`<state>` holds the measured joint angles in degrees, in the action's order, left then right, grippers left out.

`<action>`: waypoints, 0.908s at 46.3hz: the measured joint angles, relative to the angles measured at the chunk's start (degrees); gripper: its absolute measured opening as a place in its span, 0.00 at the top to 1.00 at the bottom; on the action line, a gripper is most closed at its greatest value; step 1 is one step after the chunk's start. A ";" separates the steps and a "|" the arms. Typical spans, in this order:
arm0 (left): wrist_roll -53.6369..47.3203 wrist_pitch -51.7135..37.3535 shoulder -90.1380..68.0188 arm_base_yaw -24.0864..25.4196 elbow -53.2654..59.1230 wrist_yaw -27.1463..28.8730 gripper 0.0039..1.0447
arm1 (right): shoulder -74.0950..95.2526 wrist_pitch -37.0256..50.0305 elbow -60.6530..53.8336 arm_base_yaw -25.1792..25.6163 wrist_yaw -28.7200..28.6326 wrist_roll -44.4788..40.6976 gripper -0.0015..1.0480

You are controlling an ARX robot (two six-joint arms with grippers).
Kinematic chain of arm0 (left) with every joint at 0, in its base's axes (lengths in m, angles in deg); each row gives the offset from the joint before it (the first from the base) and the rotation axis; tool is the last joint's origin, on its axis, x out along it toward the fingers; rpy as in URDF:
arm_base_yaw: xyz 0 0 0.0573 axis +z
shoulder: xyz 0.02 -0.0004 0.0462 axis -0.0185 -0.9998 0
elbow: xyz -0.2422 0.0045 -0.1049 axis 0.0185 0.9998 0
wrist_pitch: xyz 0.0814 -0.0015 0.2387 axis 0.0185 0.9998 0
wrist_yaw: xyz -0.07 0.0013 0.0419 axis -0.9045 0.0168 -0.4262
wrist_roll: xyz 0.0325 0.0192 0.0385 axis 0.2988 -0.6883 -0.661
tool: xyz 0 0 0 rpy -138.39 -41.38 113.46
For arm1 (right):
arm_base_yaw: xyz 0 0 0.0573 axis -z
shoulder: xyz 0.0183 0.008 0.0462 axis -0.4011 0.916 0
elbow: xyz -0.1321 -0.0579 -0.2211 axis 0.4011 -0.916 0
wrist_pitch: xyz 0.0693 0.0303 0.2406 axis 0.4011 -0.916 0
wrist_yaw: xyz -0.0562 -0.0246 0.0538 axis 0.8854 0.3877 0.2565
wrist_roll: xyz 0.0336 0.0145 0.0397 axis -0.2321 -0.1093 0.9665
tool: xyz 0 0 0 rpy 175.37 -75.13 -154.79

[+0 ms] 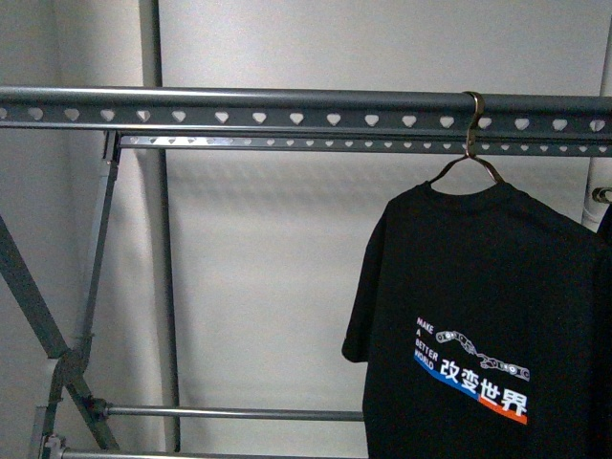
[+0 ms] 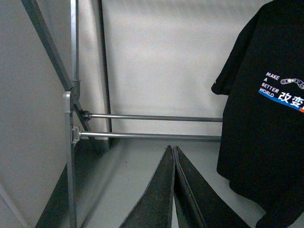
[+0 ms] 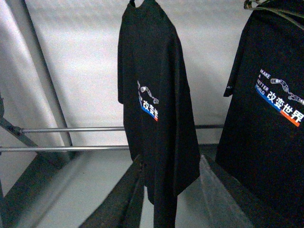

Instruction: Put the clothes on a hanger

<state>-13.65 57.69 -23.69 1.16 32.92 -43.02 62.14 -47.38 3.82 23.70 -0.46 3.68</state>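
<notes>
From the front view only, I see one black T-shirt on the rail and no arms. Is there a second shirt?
Observer: Yes. The right wrist view shows a nearer black T-shirt and a second black T-shirt, both hanging.
Operator: Is the right gripper open?
Observer: Yes, the right gripper is open; the nearer shirt's hem hangs between its fingers.
Operator: And the left one?
Observer: The left gripper is shut and empty, pointing toward the lower rods.

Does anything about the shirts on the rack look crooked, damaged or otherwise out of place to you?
Nothing stands out. In the front view, the black T-shirt hangs straight from its hanger, hooked over the top rail. The right wrist view shows a second shirt hanging beside it, also undisturbed.
</notes>
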 joint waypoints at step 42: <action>0.00 0.00 0.02 0.00 0.00 0.00 0.97 | -5.01 1.09 -5.33 0.00 0.00 -0.44 0.98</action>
<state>-13.65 57.69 -23.67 1.16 32.92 -43.02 57.14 -46.28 -1.52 23.70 -0.46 3.24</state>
